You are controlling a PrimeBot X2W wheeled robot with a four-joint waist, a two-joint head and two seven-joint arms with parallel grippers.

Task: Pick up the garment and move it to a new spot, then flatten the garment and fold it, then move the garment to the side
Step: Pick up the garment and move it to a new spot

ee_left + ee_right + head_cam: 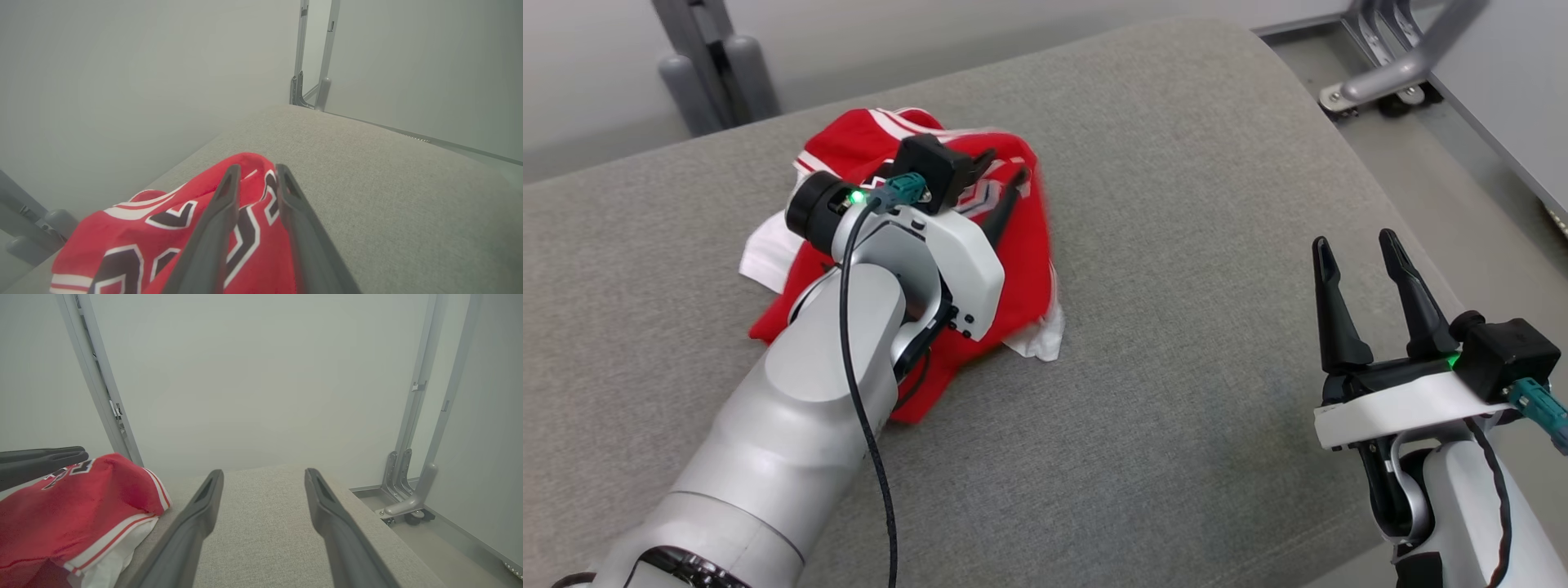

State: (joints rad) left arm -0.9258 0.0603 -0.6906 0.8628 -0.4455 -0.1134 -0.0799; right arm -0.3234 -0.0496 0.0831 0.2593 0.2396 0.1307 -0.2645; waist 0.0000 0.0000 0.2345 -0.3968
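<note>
I judge the task to be in its first stage; the garment (1029,269), a red jersey with white trim and dark lettering, lies crumpled in a heap on the far left part of the grey cushion (1217,204), so flattening, folding and the move to the side are all left to do; whether this heap is already its new spot I cannot tell. My left gripper (1005,167) hangs right over the heap; in the left wrist view its fingers (229,192) stand a narrow gap apart with the cloth just beneath, and I see no fold pinched between them. My right gripper (1356,243) waits well apart from the jersey near the cushion's right edge, its fingers spread wide and holding nothing. The cushion between the two grippers is bare, which gives me room to spread the cloth. A metal frame leg (1388,73) stands beyond the far right corner and another (711,73) behind the heap; the cushion's edge and the floor (1462,180) to the right are what I would mind, since a sleeve could slide off there.
</note>
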